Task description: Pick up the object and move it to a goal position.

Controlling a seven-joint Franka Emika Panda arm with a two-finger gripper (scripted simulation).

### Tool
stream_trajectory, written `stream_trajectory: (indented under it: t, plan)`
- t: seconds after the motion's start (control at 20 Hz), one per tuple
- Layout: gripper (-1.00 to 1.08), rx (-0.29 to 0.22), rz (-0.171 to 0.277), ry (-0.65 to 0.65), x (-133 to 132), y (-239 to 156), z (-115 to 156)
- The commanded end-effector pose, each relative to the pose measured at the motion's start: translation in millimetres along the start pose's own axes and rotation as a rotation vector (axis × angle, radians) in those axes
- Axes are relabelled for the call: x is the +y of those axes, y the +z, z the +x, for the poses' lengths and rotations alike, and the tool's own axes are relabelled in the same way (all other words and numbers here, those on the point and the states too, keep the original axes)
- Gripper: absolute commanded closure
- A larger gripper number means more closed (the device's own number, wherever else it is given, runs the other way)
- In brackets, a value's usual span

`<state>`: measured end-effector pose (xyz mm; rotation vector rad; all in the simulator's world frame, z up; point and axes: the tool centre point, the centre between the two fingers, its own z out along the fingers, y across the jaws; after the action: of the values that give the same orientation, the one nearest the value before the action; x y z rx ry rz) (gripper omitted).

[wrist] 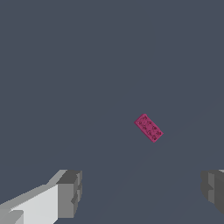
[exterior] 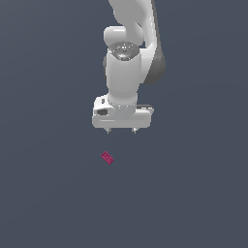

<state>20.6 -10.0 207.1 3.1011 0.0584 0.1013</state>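
Exterior view, smooth white hand [exterior: 121,131] spread wide, studded magenta rectangular brick [exterior: 107,158] lying apart, matte grey floor [exterior: 193,193].

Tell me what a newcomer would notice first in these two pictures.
The big white robot arm fills the upper middle of the exterior view, its gripper open and pointing down with nothing held. Next comes the only spot of colour: a tiny magenta brick lying askew on the plain dark floor, just below the gripper and slightly toward the exterior view's left, untouched.

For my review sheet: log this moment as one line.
phase: approach | gripper: open, empty, above floor | brick: on floor, flat, untouched, not between the fingers
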Motion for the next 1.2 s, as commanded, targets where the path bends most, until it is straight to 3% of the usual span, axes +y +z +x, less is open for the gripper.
stream_trajectory:
  t: [0.0, 0.5, 1.15]
  plan:
    - [-0.92, 0.000, 0.000, 0.000, 0.0, 0.0, 0.0]
    - [-0.92, 0.027, 0.004, -0.025, -7.9, -19.4, 2.7]
    - [-0.92, 0.019, 0.002, -0.072, -2.3, -7.8, 5.2]
